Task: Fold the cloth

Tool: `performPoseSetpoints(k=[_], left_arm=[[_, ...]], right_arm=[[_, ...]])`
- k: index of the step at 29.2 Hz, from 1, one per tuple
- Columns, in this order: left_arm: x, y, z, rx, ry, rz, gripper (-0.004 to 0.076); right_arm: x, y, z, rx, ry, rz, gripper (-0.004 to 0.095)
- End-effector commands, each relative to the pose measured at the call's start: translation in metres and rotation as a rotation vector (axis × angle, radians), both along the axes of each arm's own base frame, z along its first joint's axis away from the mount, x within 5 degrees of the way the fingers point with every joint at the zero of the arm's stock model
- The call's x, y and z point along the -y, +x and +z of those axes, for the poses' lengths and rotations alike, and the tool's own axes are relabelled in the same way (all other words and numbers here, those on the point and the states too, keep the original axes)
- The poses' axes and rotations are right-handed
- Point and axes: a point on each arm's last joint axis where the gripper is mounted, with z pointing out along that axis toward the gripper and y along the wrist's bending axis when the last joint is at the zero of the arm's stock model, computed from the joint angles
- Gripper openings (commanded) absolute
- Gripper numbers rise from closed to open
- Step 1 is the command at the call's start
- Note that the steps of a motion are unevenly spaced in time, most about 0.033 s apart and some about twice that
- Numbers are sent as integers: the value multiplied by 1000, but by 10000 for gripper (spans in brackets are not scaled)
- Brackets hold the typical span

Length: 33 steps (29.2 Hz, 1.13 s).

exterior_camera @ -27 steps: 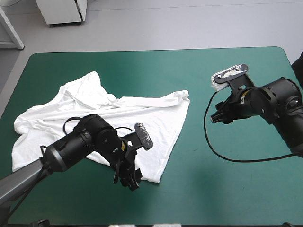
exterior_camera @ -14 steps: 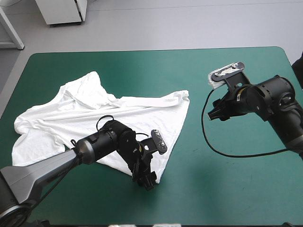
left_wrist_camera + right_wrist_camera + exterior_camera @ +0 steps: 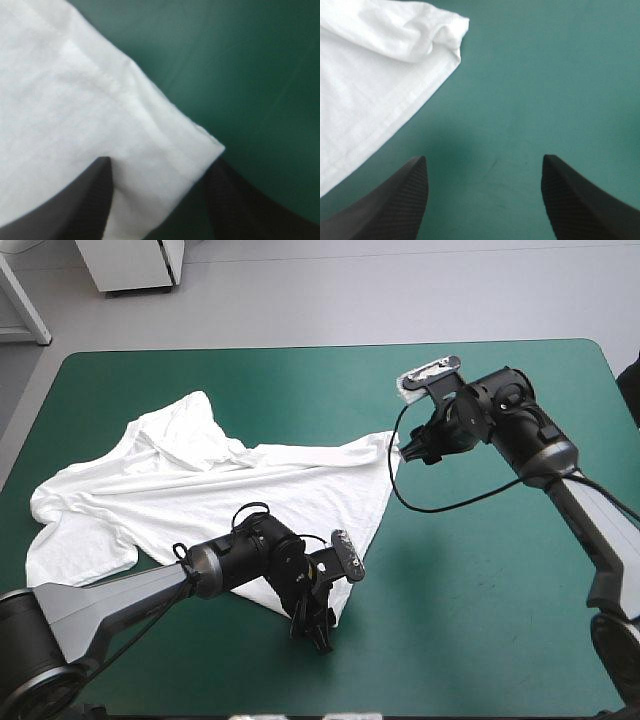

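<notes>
The white short-sleeved T-shirt lies spread, with some wrinkles, over the left half of the desk with the teal-green cover, and it has not shifted since the earlier frames. Both arms have moved.

The left arm, which earlier hung over the shirt's near hem, has reached further along it and dropped low at the near right corner of the T-shirt. Its jaws stand wide. One black finger rests over the white cloth and the other over bare cover, so the hemmed corner sits between them.

The right arm was earlier well apart from the shirt, out over the open cover on the right. It has swung in toward the far right corner of the T-shirt, and in the high view the jaws are now just beside that corner. They are also wide apart, with only bare cover between them. The rolled corner lies ahead of them and off to one side, not yet between the fingers.
</notes>
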Motion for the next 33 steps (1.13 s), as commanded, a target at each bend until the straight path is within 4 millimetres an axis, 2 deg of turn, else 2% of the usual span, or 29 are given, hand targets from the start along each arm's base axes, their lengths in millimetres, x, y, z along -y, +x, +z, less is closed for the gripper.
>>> performPoseSetpoints(k=[1, 4, 5, 8, 13, 18, 21, 29, 31, 33], left_arm=[[9, -5, -24, -66, -7, 59, 242], [10, -4, -28, -62, -8, 63, 36], [10, -4, -29, -64, -5, 63, -9], [10, -4, -34, -86, 17, 62, -10], [10, -6, -34, -105, 14, 72, -10], [10, -6, -34, -105, 14, 72, -10], [10, -6, -34, -105, 15, 74, -10], [10, -6, -34, -103, 16, 72, -10], [10, -6, -34, -103, 16, 72, -10], [10, -6, -34, -103, 17, 74, -10]], right_arm=[[-7, 16, 16, 103, 24, 11, 603], [-16, 39, 5, 99, 23, 14, 602], [-19, 47, -1, 98, 21, 14, 602], [-22, 74, -24, 66, 16, -3, 602], [-23, 98, -42, 28, 98, -19, 599], [-30, 107, -44, 38, 155, 18, 598], [-35, 111, -52, 27, 176, 37, 598], [-46, 125, -101, -90, 204, 44, 586], [-48, 128, -115, -128, 209, 50, 542], [-51, 129, -123, -159, 225, 48, 453]])
